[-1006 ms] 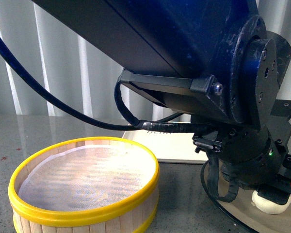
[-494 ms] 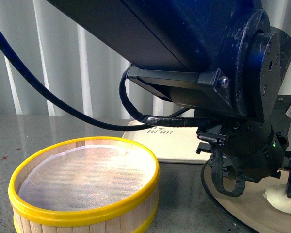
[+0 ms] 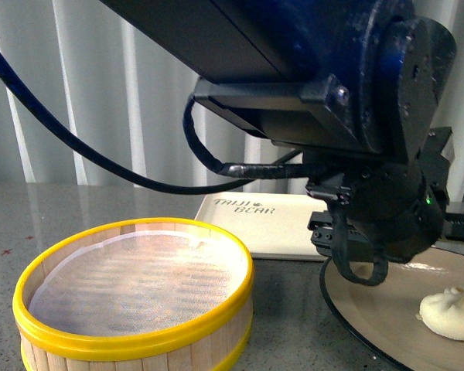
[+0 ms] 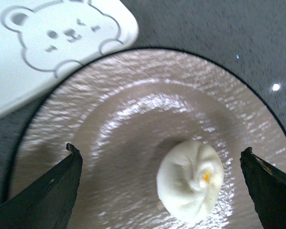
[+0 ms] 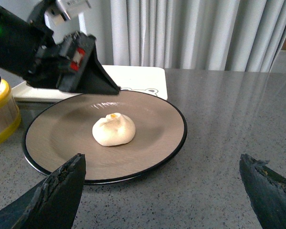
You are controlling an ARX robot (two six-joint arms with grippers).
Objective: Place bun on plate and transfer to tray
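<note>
The cream-white bun (image 3: 451,313) sits free on the black-rimmed plate (image 3: 379,309), pleated top up. In the left wrist view the bun (image 4: 190,180) lies on the plate (image 4: 133,119) below my open, empty left gripper (image 4: 159,150), between its spread fingers and apart from them. The tray (image 3: 255,220) with the bear drawing (image 4: 62,43) lies just behind the plate. My right gripper (image 5: 162,160) is open and empty, low over the table at the plate's near rim (image 5: 183,133). This view shows the bun (image 5: 114,130) and the left gripper (image 5: 81,71) above the plate's far side.
A yellow-rimmed wooden steamer basket (image 3: 139,340) with a white liner stands left of the plate; its side shows in the right wrist view (image 5: 0,109). My left arm (image 3: 371,116) and its cable fill the upper front view. Grey curtains hang behind the table.
My left gripper has let go of the bun and risen off it. The bun now stands uncovered on the plate, and the tray's lettering has come into view.
</note>
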